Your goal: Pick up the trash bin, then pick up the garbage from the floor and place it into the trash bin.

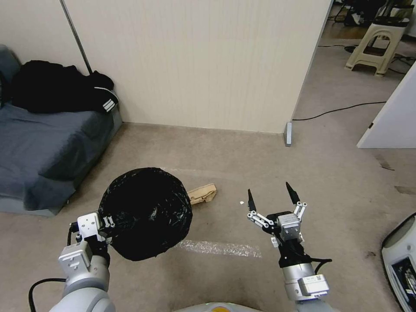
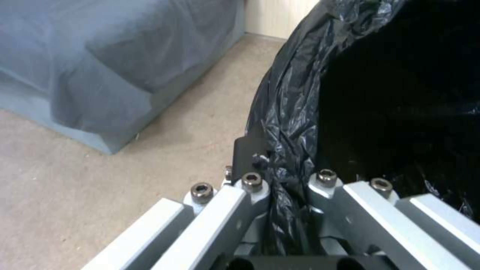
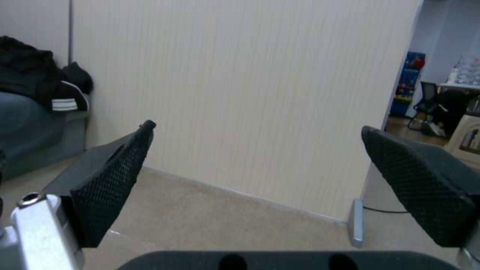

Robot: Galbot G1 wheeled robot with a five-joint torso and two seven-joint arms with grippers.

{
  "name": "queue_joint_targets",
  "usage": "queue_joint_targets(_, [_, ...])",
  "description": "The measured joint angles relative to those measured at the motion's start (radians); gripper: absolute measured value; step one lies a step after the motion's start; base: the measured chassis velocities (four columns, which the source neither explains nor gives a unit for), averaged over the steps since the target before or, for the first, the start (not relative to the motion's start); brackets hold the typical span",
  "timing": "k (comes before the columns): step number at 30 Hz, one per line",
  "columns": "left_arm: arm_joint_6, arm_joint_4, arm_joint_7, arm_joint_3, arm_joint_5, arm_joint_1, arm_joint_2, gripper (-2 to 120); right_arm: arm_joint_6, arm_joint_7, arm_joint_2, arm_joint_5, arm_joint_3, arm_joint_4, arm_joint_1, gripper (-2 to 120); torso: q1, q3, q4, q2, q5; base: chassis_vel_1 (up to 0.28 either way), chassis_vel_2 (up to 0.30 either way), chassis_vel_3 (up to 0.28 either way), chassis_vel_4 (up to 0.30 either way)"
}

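Two grippers are showing in the head view, one at each lower side. Farthest left, a grey sofa (image 1: 47,147) is standing against the wall with a black garment (image 1: 56,89) lying on its back end. Next, the left gripper (image 1: 105,225) is holding the trash bin (image 1: 145,212) by its near rim; in the left wrist view its fingers (image 2: 250,153) are closing narrowly on the black bag liner (image 2: 290,112) folded over that rim, one finger outside and the other hidden inside the bin. The bin is hanging above the floor (image 1: 225,151), tilted so that its dark mouth is facing the head camera. Just beyond the bin, touching its outline on the far right, one piece of the garbage, a crumpled tan paper (image 1: 203,193), is lying on the carpet. A strip of clear tape (image 1: 221,248) is lying flat on the floor between the two arms, nearer the robot. Further right, the right gripper (image 1: 274,199) is hovering over bare carpet, its fingers (image 3: 112,183) spread wide and holding nothing. A small white scrap (image 1: 241,202) is lying on the floor just to the left of that gripper. Behind, a cream partition wall (image 1: 195,60) is standing, and a beige plastic stool (image 1: 379,43) is standing in the far right corner.
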State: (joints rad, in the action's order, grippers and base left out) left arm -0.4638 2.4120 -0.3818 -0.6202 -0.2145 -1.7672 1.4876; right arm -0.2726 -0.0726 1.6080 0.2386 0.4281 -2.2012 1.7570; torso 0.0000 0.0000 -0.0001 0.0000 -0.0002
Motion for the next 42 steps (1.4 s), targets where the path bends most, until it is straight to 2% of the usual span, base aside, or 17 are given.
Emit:
queue_joint_targets(2, [-0.011,0.000,-0.001,0.002,0.001,0.011,0.001,1,0.011,0.004,-0.008,0.000,-0.001,0.012,-0.024,100,0.000,0.000,-0.0004,0.000,0.0002,0.000,0.000,0.000,0.000])
queue_joint_targets(3, [-0.028,0.000,-0.004,0.003,0.001,0.028,0.000,1,0.035,0.009,-0.055,0.000,0.004,0.043,-0.080,100,0.000,0.000,0.0000,0.000,0.0001,0.000,0.000,0.000,0.000])
queue_joint_targets(4, [-0.028,0.000,-0.004,0.003,0.001,0.028,0.000,1,0.035,0.009,-0.055,0.000,0.004,0.043,-0.080,100,0.000,0.000,0.0000,0.000,0.0001,0.000,0.000,0.000,0.000])
queue_joint_targets(9, [-0.048,0.005,-0.007,0.002,0.001,0.036,-0.005,1,0.083,0.010,-0.170,0.003,0.003,0.125,-0.213,100,0.000,0.000,0.0004,0.000,0.0004,0.000,0.000,0.000,0.000])
queue_joint_targets(10, [-0.048,0.005,-0.007,0.002,0.001,0.036,-0.005,1,0.083,0.010,-0.170,0.003,0.003,0.125,-0.213,100,0.000,0.000,0.0004,0.000,0.0004,0.000,0.000,0.000,0.000])
queue_joint_targets(12, [-0.051,0.007,-0.007,-0.001,0.003,0.030,-0.004,1,0.115,0.009,-0.234,0.010,-0.018,0.200,-0.309,100,0.000,0.000,0.0004,0.000,0.0005,0.000,0.000,0.000,0.000])
queue_joint_targets(13, [-0.051,0.007,-0.007,-0.001,0.003,0.030,-0.004,1,0.115,0.009,-0.234,0.010,-0.018,0.200,-0.309,100,0.000,0.000,0.0004,0.000,0.0005,0.000,0.000,0.000,0.000])
queue_joint_targets(15, [-0.052,0.007,-0.007,-0.003,0.015,0.026,0.001,1,0.123,-0.013,-0.284,0.045,-0.057,0.299,-0.410,100,0.000,0.000,0.0002,0.000,0.0004,0.000,0.000,0.000,0.000])
queue_joint_targets(19, [-0.053,0.007,-0.007,-0.007,0.021,0.025,0.002,1,0.104,-0.031,-0.323,0.082,-0.098,0.381,-0.491,100,0.000,0.000,0.0000,0.000,0.0002,0.000,0.000,0.000,0.000])
queue_joint_targets(25, [-0.054,0.007,-0.006,-0.019,0.019,0.030,-0.002,1,0.055,-0.047,-0.342,0.155,-0.141,0.496,-0.587,100,0.000,0.000,0.0002,0.000,0.0002,0.000,0.000,0.000,0.000])
queue_joint_targets(27, [-0.056,0.007,-0.004,-0.019,0.019,0.032,-0.004,1,0.031,-0.083,-0.342,0.209,-0.160,0.562,-0.635,100,0.000,0.000,0.0001,0.000,0.0002,0.000,0.000,0.000,0.000])
queue_joint_targets(32, [-0.058,0.007,-0.003,-0.014,0.022,0.030,-0.004,1,0.017,-0.138,-0.340,0.273,-0.193,0.636,-0.683,100,0.000,0.000,0.0002,0.000,0.0001,0.000,0.000,0.000,0.000])
queue_joint_targets(42, [-0.061,0.005,0.001,-0.013,0.022,0.032,-0.006,1,-0.039,-0.151,-0.312,0.380,-0.265,0.836,-0.789,100,0.000,0.000,0.0000,0.000,0.0002,0.000,0.000,0.000,0.000])
